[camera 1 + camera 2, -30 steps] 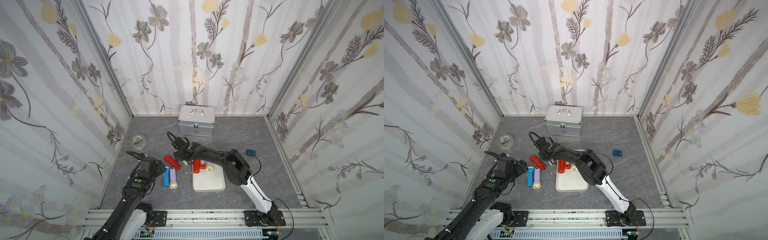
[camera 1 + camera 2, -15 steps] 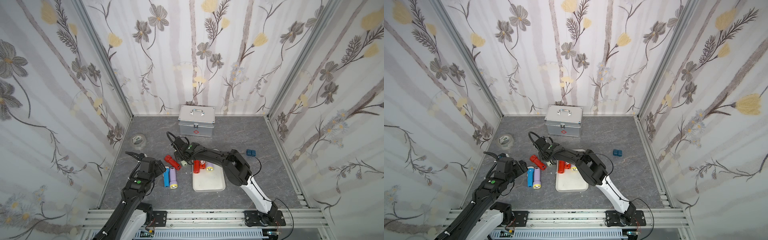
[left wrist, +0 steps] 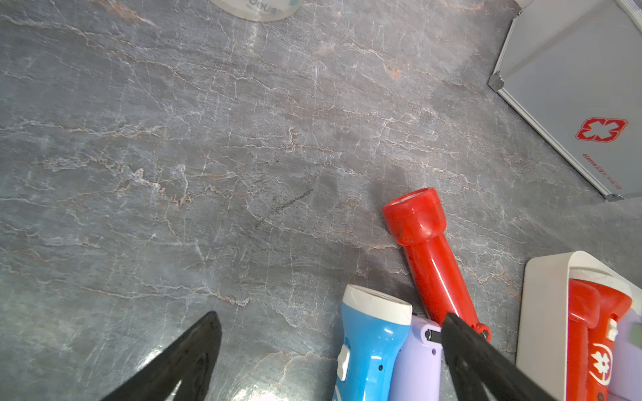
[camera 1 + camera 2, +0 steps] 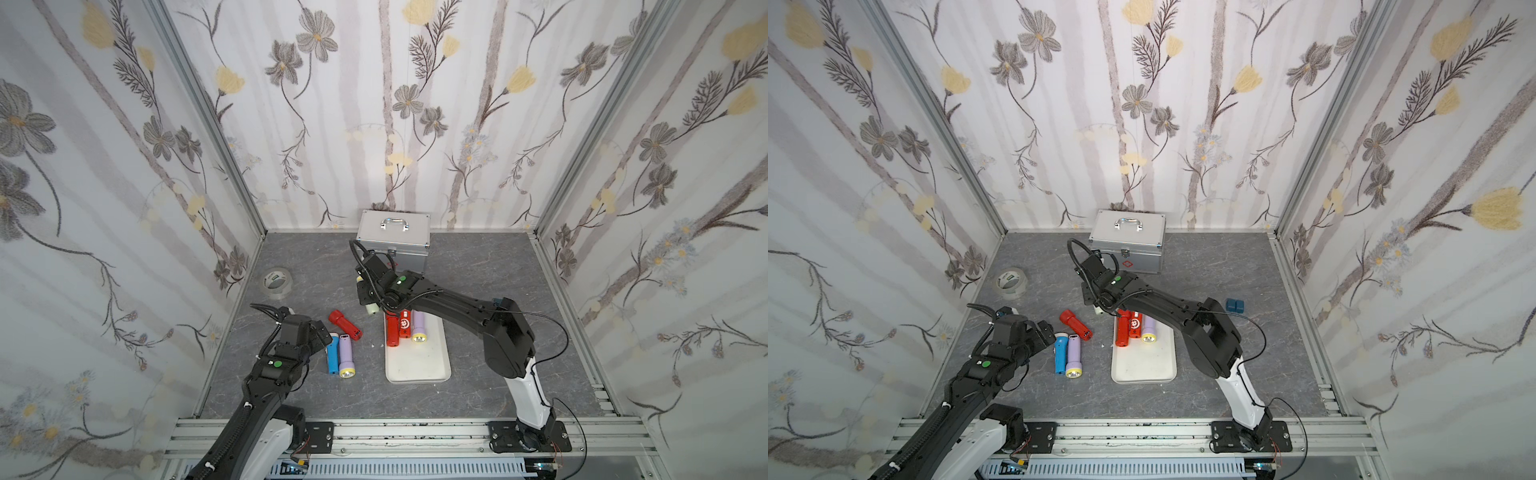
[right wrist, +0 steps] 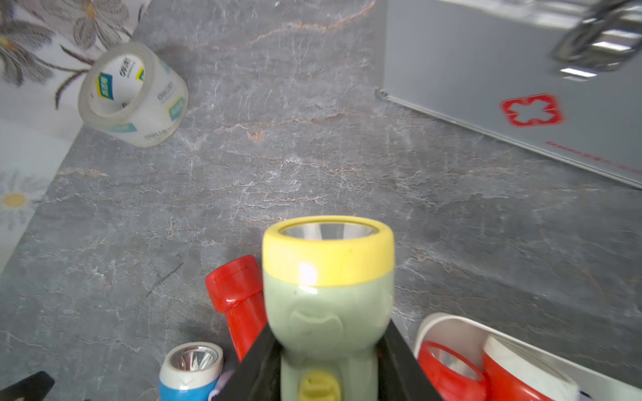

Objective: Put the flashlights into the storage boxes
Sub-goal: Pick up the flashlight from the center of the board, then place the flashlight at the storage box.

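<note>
**A pale green flashlight (image 4: 371, 308) in the right gripper (image 4: 368, 298), just beside the white tray (image 4: 417, 361)**

Both top views: the tray's far end holds two red flashlights (image 4: 392, 332) and a lilac flashlight (image 4: 418, 328), its near half bare, likely for the rest. On the floor (image 4: 478, 266) lie a loose red flashlight (image 4: 345, 326), a blue flashlight (image 4: 332, 353) and a second lilac flashlight (image 4: 346, 357). The green one hangs beside the tray's far corner, not over it.

Left wrist view: the left gripper (image 3: 330, 316) gapes wide, empty, beside the blue flashlight, seemingly its target.

Right wrist view: black fingers (image 5: 396, 357) pinch the green flashlight's narrow body, head jutting clear, so it can be laid flat.
</note>
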`<state>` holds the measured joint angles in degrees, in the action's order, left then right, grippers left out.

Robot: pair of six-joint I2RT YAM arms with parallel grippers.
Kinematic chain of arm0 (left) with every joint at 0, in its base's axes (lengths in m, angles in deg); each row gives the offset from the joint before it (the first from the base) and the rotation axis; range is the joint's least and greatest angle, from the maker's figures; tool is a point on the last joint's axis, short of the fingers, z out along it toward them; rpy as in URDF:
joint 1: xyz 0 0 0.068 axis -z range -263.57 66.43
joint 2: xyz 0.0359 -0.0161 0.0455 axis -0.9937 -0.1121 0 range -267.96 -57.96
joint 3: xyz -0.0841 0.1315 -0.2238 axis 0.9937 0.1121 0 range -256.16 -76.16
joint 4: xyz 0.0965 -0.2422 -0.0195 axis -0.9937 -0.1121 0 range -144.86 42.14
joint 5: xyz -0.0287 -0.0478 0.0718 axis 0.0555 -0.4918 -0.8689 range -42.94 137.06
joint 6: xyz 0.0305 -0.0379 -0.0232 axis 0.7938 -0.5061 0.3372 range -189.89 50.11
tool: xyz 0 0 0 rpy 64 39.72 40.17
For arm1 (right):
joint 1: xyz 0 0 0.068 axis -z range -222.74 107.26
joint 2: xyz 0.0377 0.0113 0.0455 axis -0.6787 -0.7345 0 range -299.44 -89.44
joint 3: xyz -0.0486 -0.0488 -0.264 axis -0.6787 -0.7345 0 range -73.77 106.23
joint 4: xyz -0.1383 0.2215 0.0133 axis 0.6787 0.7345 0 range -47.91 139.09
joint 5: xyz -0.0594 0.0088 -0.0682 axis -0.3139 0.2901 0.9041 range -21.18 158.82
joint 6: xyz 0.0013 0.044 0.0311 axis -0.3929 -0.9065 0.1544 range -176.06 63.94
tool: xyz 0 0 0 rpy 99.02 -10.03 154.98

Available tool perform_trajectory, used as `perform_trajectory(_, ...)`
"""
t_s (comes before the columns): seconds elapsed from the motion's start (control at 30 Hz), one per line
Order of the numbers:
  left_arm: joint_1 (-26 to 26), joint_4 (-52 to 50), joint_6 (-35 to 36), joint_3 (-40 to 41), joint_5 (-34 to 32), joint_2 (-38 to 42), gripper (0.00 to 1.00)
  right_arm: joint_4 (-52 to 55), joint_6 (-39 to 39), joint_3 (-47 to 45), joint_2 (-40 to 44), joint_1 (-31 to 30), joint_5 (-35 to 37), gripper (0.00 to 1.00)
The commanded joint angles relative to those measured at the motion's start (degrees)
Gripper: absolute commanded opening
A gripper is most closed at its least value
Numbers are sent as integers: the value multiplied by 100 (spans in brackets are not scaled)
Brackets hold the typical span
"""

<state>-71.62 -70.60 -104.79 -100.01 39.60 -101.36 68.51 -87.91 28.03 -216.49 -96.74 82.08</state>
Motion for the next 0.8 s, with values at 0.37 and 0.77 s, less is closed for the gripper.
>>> perform_trajectory(0.37,-9,65,-61,15,39,-23,100,-1181,-1585,-4344,2867,661,299,40)
perform_trajectory(0.77,-9,34,-61,-12,10,-108,100,-1191,-1895,-4411,2312,869,297,42)
